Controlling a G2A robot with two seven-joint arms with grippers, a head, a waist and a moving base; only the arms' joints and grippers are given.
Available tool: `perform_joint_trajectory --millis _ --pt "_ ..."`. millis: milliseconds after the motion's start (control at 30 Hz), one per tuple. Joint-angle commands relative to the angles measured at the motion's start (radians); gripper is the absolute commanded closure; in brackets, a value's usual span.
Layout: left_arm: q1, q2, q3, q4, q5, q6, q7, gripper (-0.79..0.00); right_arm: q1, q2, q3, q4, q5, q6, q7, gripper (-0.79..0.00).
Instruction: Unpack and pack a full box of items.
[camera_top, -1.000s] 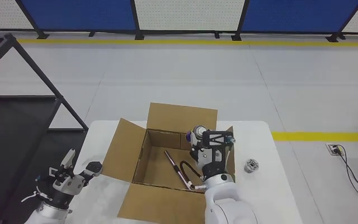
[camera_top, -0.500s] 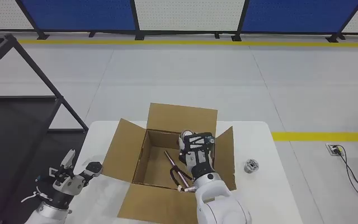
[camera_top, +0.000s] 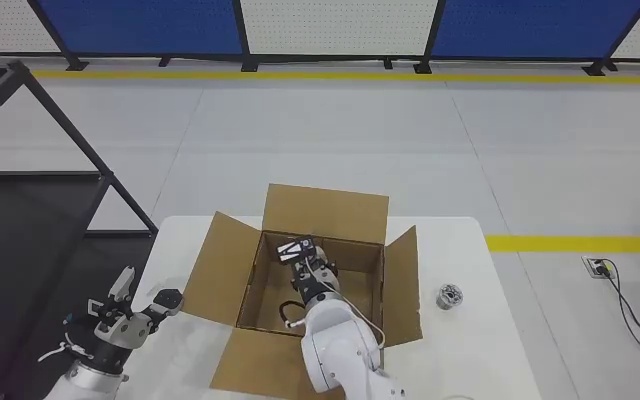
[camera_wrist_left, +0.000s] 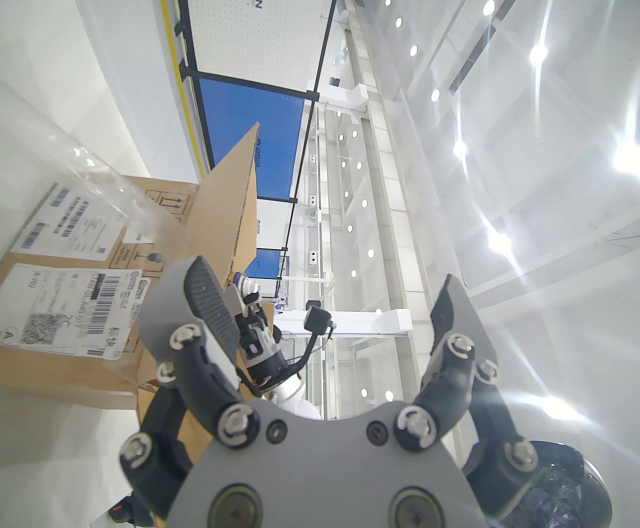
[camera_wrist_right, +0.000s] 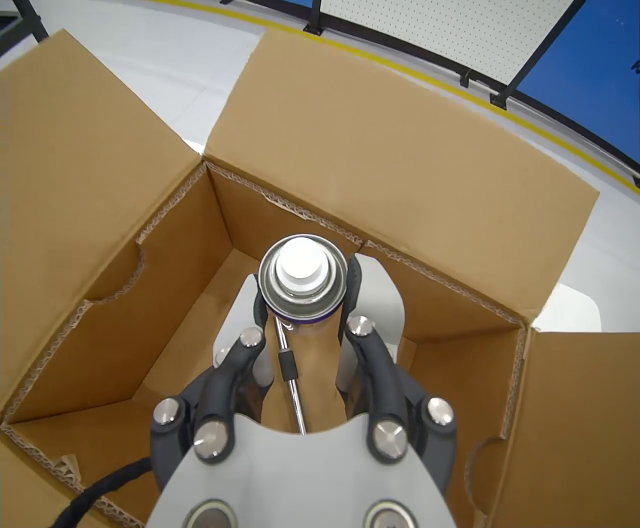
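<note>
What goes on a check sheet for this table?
Surface: white table.
Job's things: open brown cardboard box; silver spray can with white nozzle held over its inside; thin metal rod on its floor.
Clutter: small round silver object beside the box.
Tools: right tool shut on the can; left tool open.
Cables: black cable by right tool; socket strip on floor.
Surroundings: blue and white panels; yellow floor line.

The top camera looks down from above the arms at the table (camera_top: 470, 260) and the open box (camera_top: 327, 210), with partitions (camera_top: 140, 25) toward 12 o'clock. The left wrist camera, low at the box's 8 o'clock behind the left gripper (camera_wrist_left: 325, 290), tilts up past the box's labelled wall toward the ceiling (camera_wrist_left: 500, 150). The right wrist camera, close behind the right gripper (camera_wrist_right: 302, 300) and its clamped can (camera_wrist_right: 301, 270), looks down into the box, which all three views share.
</note>
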Motion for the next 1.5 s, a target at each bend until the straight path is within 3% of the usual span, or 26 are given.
perform_joint_trajectory --millis 0,267,733,767,800,867,900,1000,1033,1267,1467 --pt "0.000 0.000 0.000 0.000 0.000 0.000 0.000 -0.785 0.003 -0.001 0.008 0.022 -0.016 0.001 0.020 0.000" --pt "0.000 0.000 0.000 0.000 0.000 0.000 0.000 -0.785 0.054 -0.014 0.055 0.163 0.031 0.036 0.044 0.000" --pt "0.000 0.000 0.000 0.000 0.000 0.000 0.000 -0.785 0.133 -0.038 0.080 0.343 0.133 0.019 -0.040 0.000" --pt "0.000 0.000 0.000 0.000 0.000 0.000 0.000 -0.785 0.135 -0.039 0.081 0.348 0.134 0.021 -0.041 -0.206" --pt "0.000 0.000 0.000 0.000 0.000 0.000 0.000 -0.785 0.137 -0.040 0.082 0.351 0.135 0.022 -0.041 -0.292" --pt "0.000 0.000 0.000 0.000 0.000 0.000 0.000 -0.785 0.138 -0.041 0.086 0.353 0.136 0.021 -0.042 -0.372" --pt "0.000 0.000 0.000 0.000 0.000 0.000 0.000 -0.785 0.137 -0.041 0.087 0.351 0.135 0.021 -0.043 -0.489" --pt "0.000 0.000 0.000 0.000 0.000 0.000 0.000 -0.785 0.124 -0.041 0.091 0.330 0.127 0.026 -0.044 -0.742" --pt "0.000 0.000 0.000 0.000 0.000 0.000 0.000 -0.785 0.118 -0.041 0.091 0.320 0.122 0.026 -0.044 -0.785" --pt "0.000 0.000 0.000 0.000 0.000 0.000 0.000 -0.785 0.062 -0.036 0.098 0.230 0.075 0.025 -0.034 -0.785" --pt "0.000 0.000 0.000 0.000 0.000 0.000 0.000 -0.785 -0.092 -0.020 0.080 -0.052 -0.037 0.005 -0.056 -0.785"
